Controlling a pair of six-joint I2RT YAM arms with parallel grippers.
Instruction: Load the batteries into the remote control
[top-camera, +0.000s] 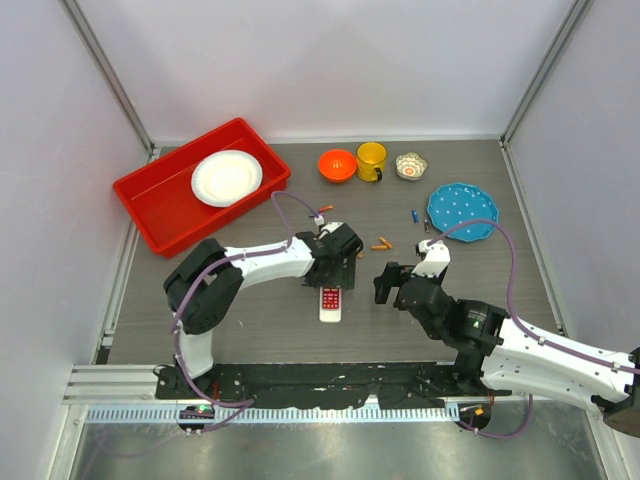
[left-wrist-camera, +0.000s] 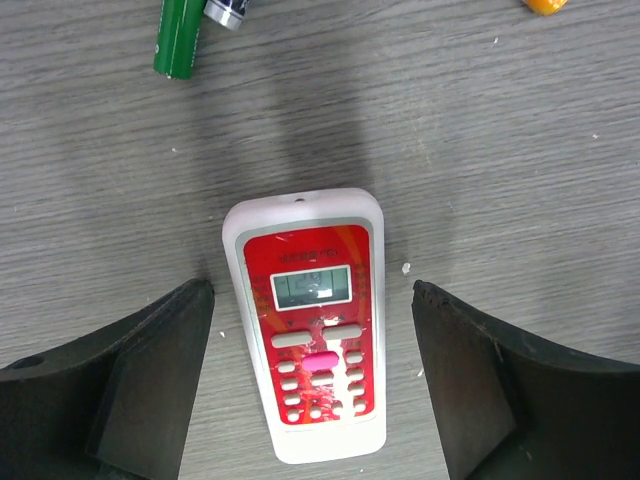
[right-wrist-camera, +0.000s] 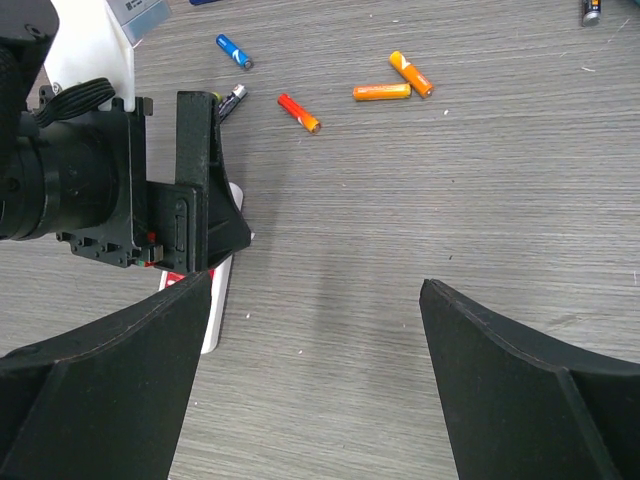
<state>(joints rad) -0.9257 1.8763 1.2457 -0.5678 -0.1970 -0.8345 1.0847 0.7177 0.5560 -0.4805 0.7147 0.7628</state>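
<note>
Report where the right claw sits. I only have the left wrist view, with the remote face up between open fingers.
Observer: The right claw hangs open and empty to the right of the remote control, apart from it.
Operator: Name the batteries outside my picture.
Observer: Beyond the remote lie two orange batteries, close together, with a red battery and a blue battery to their left in the right wrist view.
Operator: Check farther out.
Observer: A stray battery lies on the table just left of the blue plate, well to the right of the others.
</note>
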